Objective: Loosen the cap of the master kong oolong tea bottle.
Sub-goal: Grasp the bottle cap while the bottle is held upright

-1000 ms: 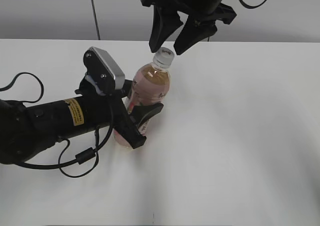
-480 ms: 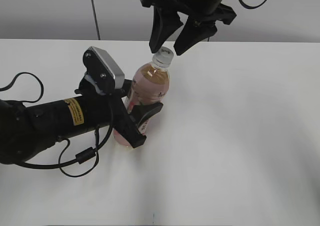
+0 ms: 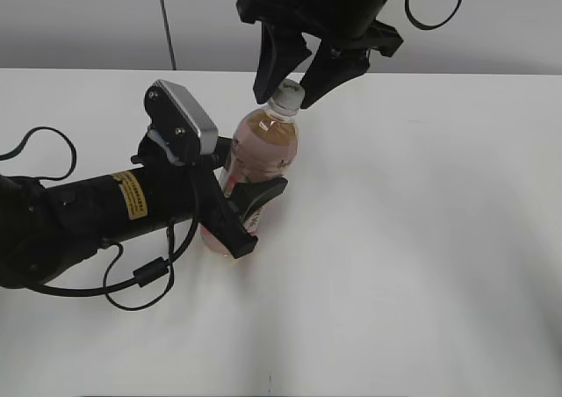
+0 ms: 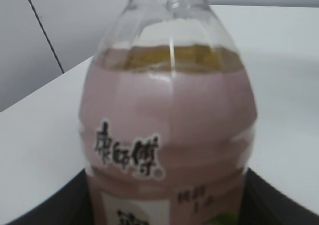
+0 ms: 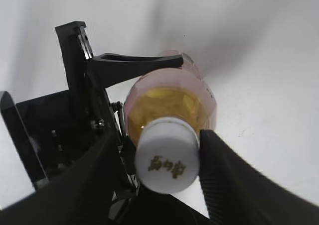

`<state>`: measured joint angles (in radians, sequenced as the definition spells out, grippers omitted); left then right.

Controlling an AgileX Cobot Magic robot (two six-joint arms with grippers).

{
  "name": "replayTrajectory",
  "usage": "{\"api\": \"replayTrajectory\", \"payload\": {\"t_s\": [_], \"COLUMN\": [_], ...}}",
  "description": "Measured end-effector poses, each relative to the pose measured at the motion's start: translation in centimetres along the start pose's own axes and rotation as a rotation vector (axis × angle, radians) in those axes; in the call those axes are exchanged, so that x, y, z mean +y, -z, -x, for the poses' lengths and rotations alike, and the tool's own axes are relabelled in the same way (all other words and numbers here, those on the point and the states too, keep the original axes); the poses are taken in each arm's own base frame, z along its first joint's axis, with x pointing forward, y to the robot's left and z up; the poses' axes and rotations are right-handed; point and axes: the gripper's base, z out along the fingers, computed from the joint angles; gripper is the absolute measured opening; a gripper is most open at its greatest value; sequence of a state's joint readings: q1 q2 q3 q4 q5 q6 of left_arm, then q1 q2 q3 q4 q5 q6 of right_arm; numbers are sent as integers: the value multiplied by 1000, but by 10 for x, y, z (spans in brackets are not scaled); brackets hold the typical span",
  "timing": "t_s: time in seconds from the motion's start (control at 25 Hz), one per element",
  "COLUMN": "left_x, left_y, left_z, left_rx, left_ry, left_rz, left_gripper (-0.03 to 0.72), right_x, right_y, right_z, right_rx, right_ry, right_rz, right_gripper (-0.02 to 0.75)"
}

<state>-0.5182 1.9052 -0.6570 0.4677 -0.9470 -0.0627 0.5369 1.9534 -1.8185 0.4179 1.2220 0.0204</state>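
The master kong oolong tea bottle [image 3: 263,151] is held tilted in my left gripper, its top leaning to the right, with amber tea and a pink label. My left gripper [image 3: 248,184] is shut on its lower body; the left wrist view shows the bottle [image 4: 169,125] filling the frame between the dark fingers [image 4: 167,211]. The white cap [image 3: 285,99] is on the bottle's neck. My right gripper [image 3: 286,96] hangs over it, open, with one finger on each side of the cap. In the right wrist view the cap [image 5: 167,161] sits between the fingers [image 5: 160,153], the right finger at its edge, a small gap on the left.
The left arm [image 3: 97,212] with its wrist camera lies across the table's left side, with loose black cables [image 3: 132,278] beside it. A grey wall [image 3: 88,19] runs along the table's far edge. Bare table stretches to the right and front.
My right gripper has come down and shifted slightly left, so its fingers now straddle the cap instead of hovering above it. The left gripper and bottle have not moved.
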Motion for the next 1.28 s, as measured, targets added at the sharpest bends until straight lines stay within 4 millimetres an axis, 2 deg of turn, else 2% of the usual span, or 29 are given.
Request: {"api": "replayTrajectory", "payload": {"t_s": [0.12,0.24,0.48,0.76,1.28], "left_x": [0,0,0,0,0], "left_y": [0,0,0,0,0], "left_z": [0,0,0,0,0], "left_rx": [0,-1,0,0,5], "left_ry": [0,1,0,0,-3], "left_rz": [0,2,2,2,3], "left_gripper": [398,398,398,398,398], "right_x": [0,-1,-1,-1,0], "right_y": [-1,-2,-2,-2,-2], "right_z": [0,0,0,0,0], "right_rx": [3,4,4,5,2], "right_ry": [0,11,122,428,1208], "right_rz": [0,-7,-9,-4,4], "right_gripper": [373,286,278,278,278]}}
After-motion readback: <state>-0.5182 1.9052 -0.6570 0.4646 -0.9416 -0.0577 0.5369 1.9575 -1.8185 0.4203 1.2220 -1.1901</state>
